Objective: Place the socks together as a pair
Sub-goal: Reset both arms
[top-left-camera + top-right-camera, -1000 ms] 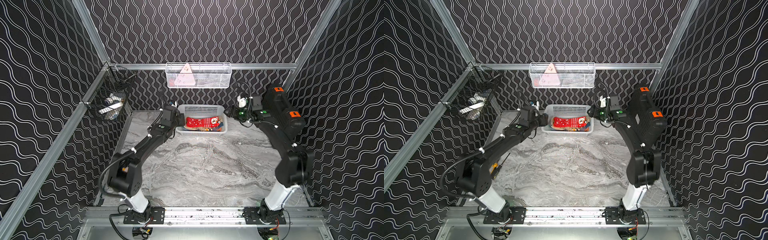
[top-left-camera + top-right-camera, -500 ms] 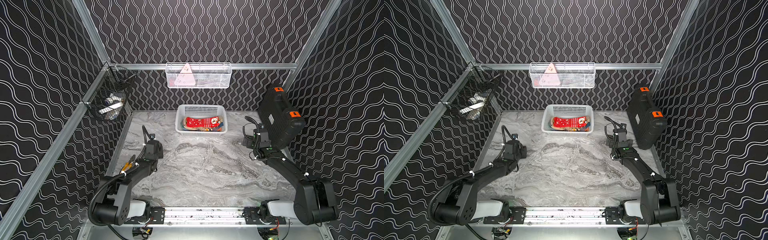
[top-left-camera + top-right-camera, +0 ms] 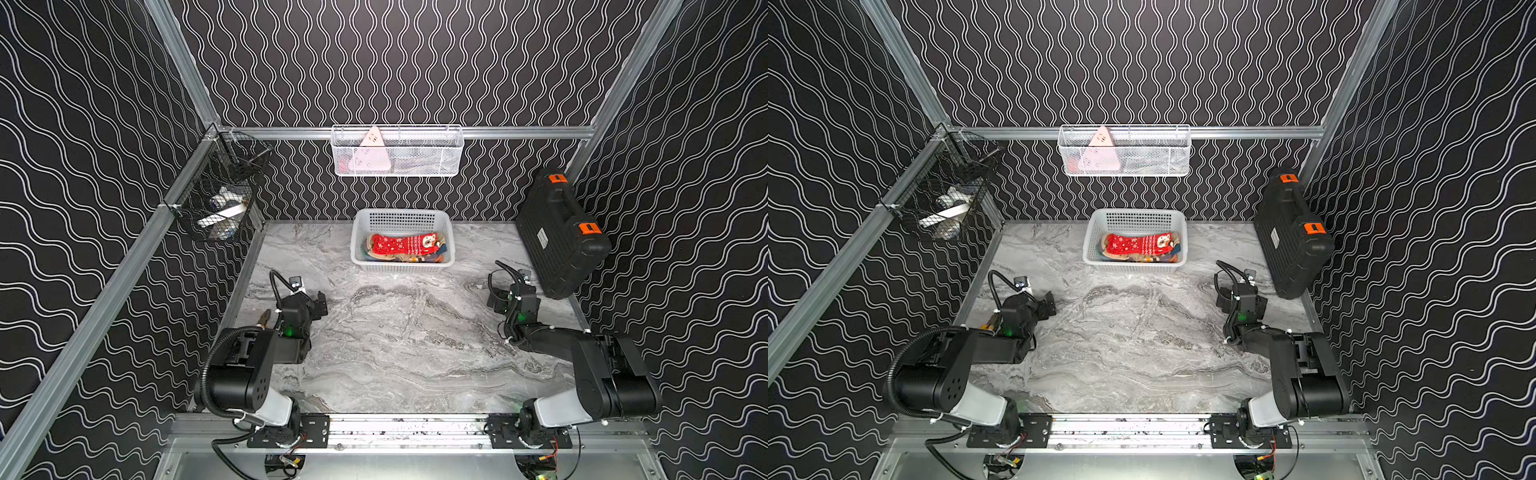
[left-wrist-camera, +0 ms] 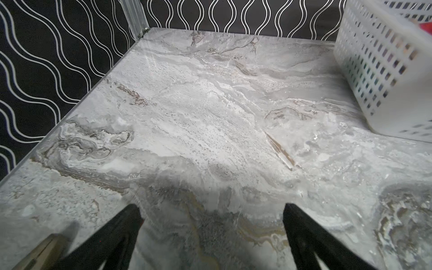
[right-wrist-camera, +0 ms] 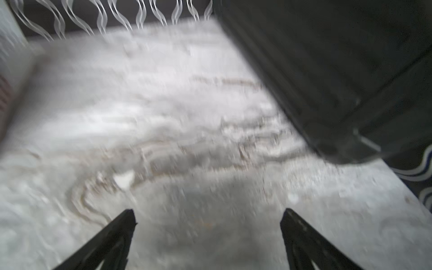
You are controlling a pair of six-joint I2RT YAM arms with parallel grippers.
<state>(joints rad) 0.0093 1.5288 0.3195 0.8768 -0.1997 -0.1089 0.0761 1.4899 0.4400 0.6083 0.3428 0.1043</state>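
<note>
The left arm (image 3: 266, 353) is folded low, with the elbow bent close behind the wrist. The left gripper (image 4: 211, 208) is held with its jaws spread wide and empty. The right arm (image 3: 552, 340) is tucked likewise. The right gripper (image 5: 209, 211) is seen parted wide and empty, though its wrist view is blurred.

One white perforated plastic basket (image 3: 402, 266) sits at the far edge of the tabletop (image 3: 395, 340). It holds a pile of socks (image 3: 415, 258) with one red Christmas sock (image 3: 399, 244) on top; the rest cannot be counted. One black hard case (image 3: 557, 237) bears two orange latches (image 3: 557, 178). Two wire baskets hang on the walls: one white wire basket (image 3: 415, 162) and one black wire basket (image 3: 220, 208).
</note>
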